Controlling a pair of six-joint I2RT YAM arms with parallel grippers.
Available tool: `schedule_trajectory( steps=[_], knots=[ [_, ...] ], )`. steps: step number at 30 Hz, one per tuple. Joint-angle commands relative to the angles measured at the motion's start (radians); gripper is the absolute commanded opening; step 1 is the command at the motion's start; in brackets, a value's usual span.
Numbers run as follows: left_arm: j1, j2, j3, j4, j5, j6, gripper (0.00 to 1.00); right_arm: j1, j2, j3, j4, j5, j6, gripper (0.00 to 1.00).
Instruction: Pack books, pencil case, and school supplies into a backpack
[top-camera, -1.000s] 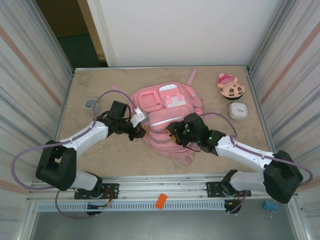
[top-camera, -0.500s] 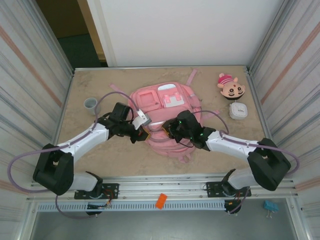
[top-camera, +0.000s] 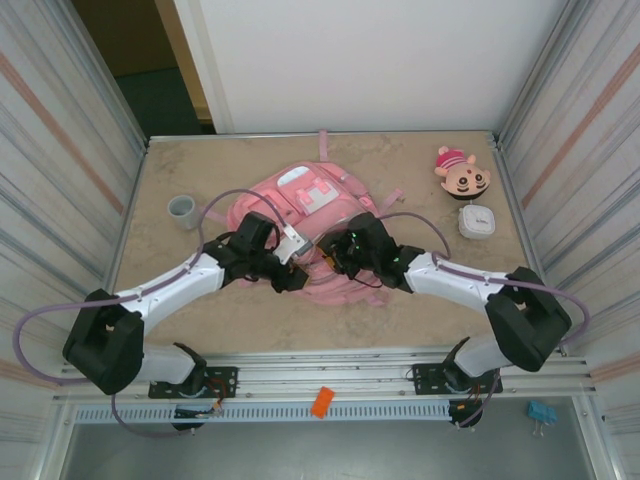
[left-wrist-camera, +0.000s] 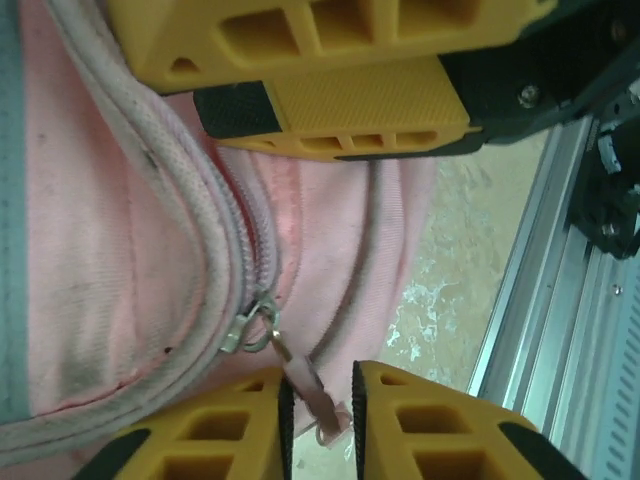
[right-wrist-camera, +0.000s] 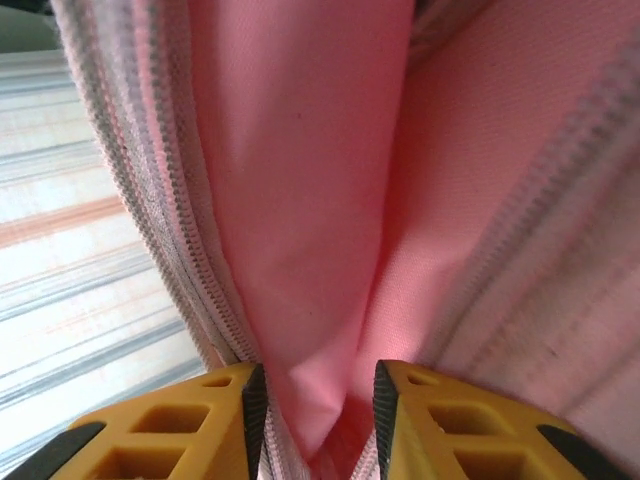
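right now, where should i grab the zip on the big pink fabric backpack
Pinch the small pink pull tab hanging off the metal slider, from beyond the edge of the pink backpack; the tab is thin, flat and juts clear.

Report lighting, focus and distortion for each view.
Top external: even, soft light, sharp, side walls splayed by wide-angle perspective. Left wrist: zip pull sharp, table beyond bright. Right wrist: backpack fabric very close, weave clear, striped wall behind blurred.
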Motion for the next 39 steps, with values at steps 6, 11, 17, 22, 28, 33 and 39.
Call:
schedule_trajectory(
  steps=[6, 11, 17, 22, 28, 33, 39],
  knots=[
    [0.053, -0.236, 0.013, -0.059, 0.063, 0.297, 0.6, -0.002, -0.223, 0.12, -0.573, 0.024, -0.291, 0.39],
    [0.157, -0.324, -0.02, -0.12, 0.105, 0.589, 0.66, 0.024, -0.285, 0.147, -0.723, 0.083, -0.407, 0.4],
    [0.158, -0.218, 0.002, -0.156, 0.04, 0.86, 0.66, 0.072, -0.244, 0.187, -0.752, 0.117, -0.466, 0.4],
    [0.14, -0.099, 0.032, -0.126, -0.028, 0.996, 0.64, 0.078, -0.196, 0.205, -0.721, 0.12, -0.495, 0.4],
    [0.101, 0.008, 0.053, -0.079, -0.101, 1.078, 0.65, 0.064, -0.173, 0.199, -0.679, 0.1, -0.472, 0.42],
    [0.074, 0.071, 0.038, 0.065, -0.175, 1.046, 0.66, 0.034, -0.184, 0.17, -0.611, 0.071, -0.438, 0.42],
    [0.04, 0.14, 0.034, 0.162, -0.249, 1.007, 0.54, -0.002, -0.204, 0.154, -0.603, 0.043, -0.433, 0.42]
  ],
)
